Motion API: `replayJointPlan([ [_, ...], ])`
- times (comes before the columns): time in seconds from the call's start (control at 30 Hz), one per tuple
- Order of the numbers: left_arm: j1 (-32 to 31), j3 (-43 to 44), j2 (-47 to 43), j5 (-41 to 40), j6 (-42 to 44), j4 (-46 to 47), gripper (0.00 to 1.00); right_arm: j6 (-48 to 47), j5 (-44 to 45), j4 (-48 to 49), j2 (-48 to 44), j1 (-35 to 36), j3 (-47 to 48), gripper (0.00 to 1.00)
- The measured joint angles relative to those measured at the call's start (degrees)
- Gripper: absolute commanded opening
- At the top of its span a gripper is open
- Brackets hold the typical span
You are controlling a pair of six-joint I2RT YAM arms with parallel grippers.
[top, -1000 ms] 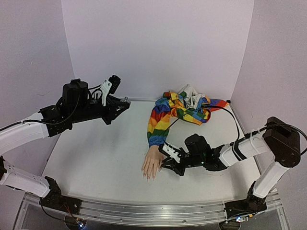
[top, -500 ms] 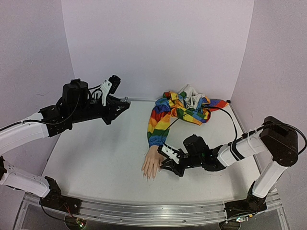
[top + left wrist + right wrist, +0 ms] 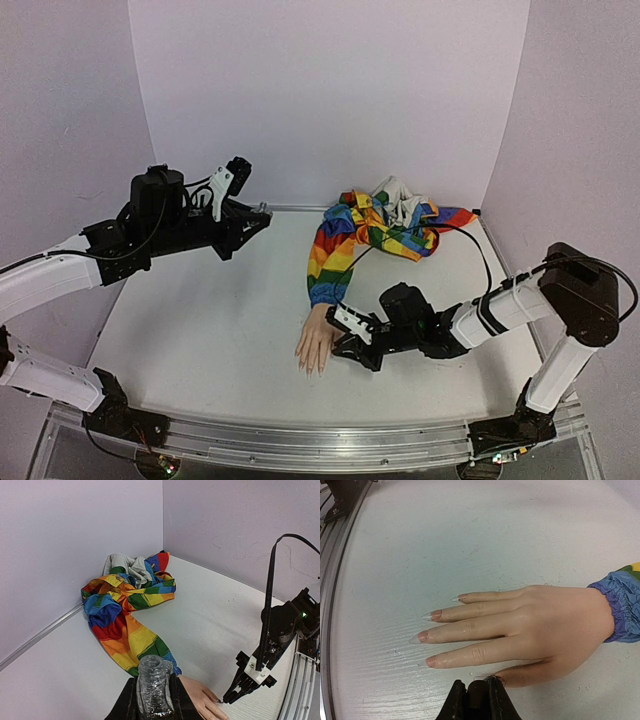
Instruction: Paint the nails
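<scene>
The pale skin-toned mannequin hand (image 3: 545, 625) in a rainbow-striped fabric sleeve (image 3: 330, 260) lies palm down on the white table (image 3: 200, 330). Its long pointed nails (image 3: 436, 615) are spread toward the table's near edge. The right pincer (image 3: 477, 690) is low at the thumb's tip, pinched narrow on a small dark piece (image 3: 479, 700). The left pincer (image 3: 154, 692) is raised well apart over the table's far left, clamped around a clear open-necked bottle (image 3: 152, 680).

nails (image 3: 422, 637) | long, pointed, clear-tipped, pinkish at base | lying flat, splayed
</scene>
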Motion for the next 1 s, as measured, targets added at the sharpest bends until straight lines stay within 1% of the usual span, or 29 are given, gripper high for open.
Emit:
replayJointPlan([
  [0.77, 0.0, 0.0, 0.0, 0.0, 0.0, 0.0, 0.0, 0.15, -1.2, -0.39, 0.35, 0.85, 0.72, 0.0],
  [0.87, 0.0, 0.0, 0.0, 0.0, 0.0, 0.0, 0.0, 0.15, -0.76, -0.7, -0.85, 0.98, 0.35, 0.0],
  [1.0, 0.0, 0.0, 0.0, 0.0, 0.0, 0.0, 0.0, 0.15, 2.08, -0.59, -4.98, 1.27, -1.38, 0.0],
])
